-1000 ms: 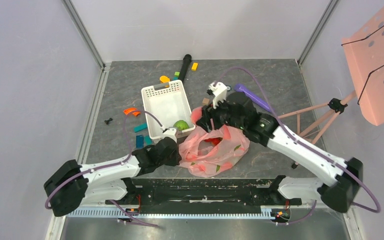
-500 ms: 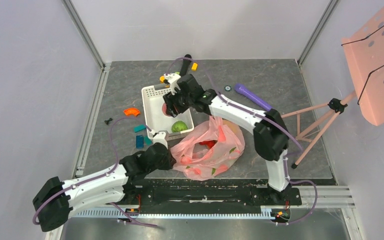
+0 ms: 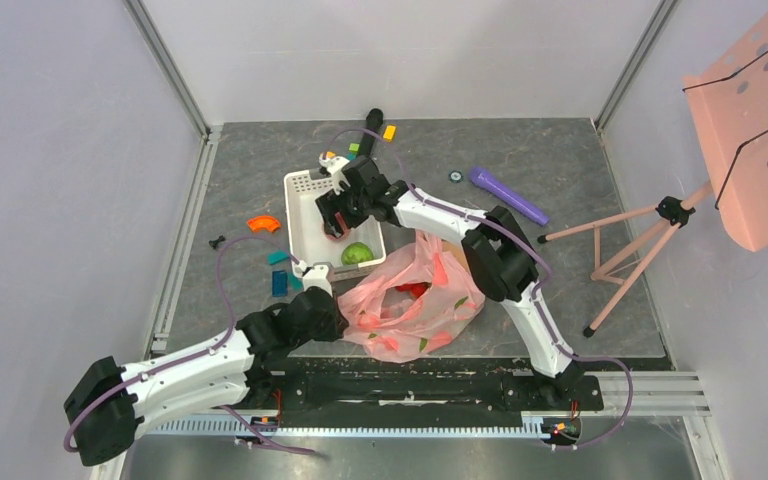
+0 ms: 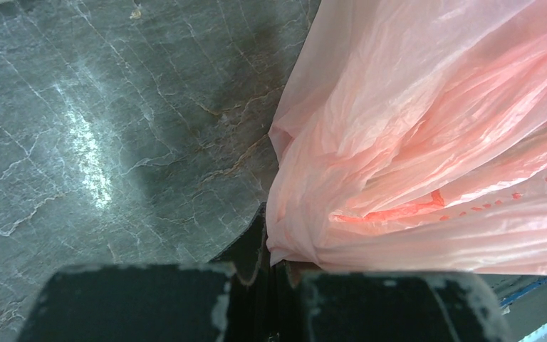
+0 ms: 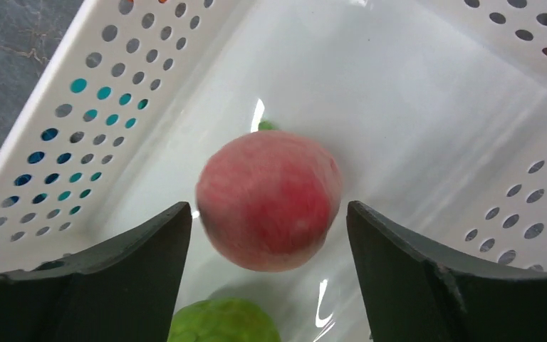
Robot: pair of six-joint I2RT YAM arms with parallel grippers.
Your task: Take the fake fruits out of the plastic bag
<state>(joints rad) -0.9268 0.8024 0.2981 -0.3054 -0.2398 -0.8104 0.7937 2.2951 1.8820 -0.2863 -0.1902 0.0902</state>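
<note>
Left hand [image 4: 267, 267] is clamped shut on the near-left hem of the bag [image 4: 434, 142], which is pinned low against the table [image 4: 100, 142] close to the near edge, about midway along it. This pinch is best kept firm, so that the mouth is held open for the next reach.

Farther back, the right hand [image 5: 267, 208] is hung over the basket [image 5: 64, 142] with its fingers [image 5: 114, 271] spread wide. The peach [image 5: 271, 235] is seen between them, blurred, with a sliver of gap on each side. It is therefore judged to be let go rather than gripped. To finish the drop well, the fingers should be kept wide and raised straight up, so that the fruit is not nudged over the wall.

In the basket, set left of the table's middle, the apple [image 3: 358, 253] is lodged at the near right corner, and the peach is bound for the floor beside it. In the bag, a red fruit [image 3: 415, 290] can be made out through the film. This is judged yet to be taken out.
</note>
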